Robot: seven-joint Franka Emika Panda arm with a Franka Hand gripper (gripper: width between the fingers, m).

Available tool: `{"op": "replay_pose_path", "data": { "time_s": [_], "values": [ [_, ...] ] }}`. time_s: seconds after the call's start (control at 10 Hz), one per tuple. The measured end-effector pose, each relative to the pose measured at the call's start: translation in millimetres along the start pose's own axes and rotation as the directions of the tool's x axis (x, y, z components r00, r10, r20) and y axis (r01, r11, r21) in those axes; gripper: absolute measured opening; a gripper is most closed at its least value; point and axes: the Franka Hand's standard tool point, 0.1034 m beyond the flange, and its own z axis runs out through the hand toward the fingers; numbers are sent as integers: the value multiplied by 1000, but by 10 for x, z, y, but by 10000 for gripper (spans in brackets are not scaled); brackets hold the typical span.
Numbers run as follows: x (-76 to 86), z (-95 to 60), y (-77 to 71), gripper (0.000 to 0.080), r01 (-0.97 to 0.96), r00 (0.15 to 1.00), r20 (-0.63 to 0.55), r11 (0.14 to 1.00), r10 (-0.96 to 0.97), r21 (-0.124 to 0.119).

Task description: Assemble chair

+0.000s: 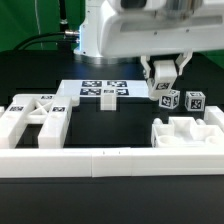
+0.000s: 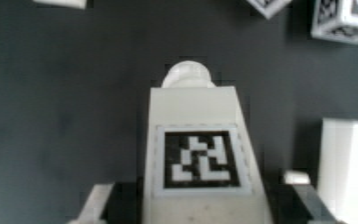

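1. Exterior view: border wall (image 1: 110, 160), long and low, lies across the table well apart from the gripper (image 1: 166, 84).
2. Frame (image 1: 35, 120), a chair part, lies far off toward the exterior view's left of the gripper.
3. Notched part (image 1: 185, 132) sits near the gripper, between it and the wall.
4. Marker board (image 1: 103, 90) lies flat, toward the exterior view's left of the gripper.
5. Gripper is clamped on the bar (image 2: 197, 130). The bar sticks out from the jaws, tag facing the wrist camera.
6. Tagged piece (image 1: 194, 100) is just beside the gripper, on the exterior view's right.
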Motion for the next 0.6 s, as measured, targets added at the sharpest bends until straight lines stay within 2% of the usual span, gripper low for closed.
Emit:
{"op": "replay_pose_path", "data": {
  "time_s": [0.1,0.2,0.4,0.5,0.6],
  "values": [
    [138,-89,-41,285,8,995,-100,1000,-9,-3],
    [162,-76,-22,285,8,982,-190,1000,-10,-10],
    [155,-45,4,285,5,956,-292,1000,-10,-18],
    [218,-69,0,285,7,932,-363,1000,-15,-24],
    [263,-97,-79,285,30,930,-365,999,-42,-39]
  ]
}}
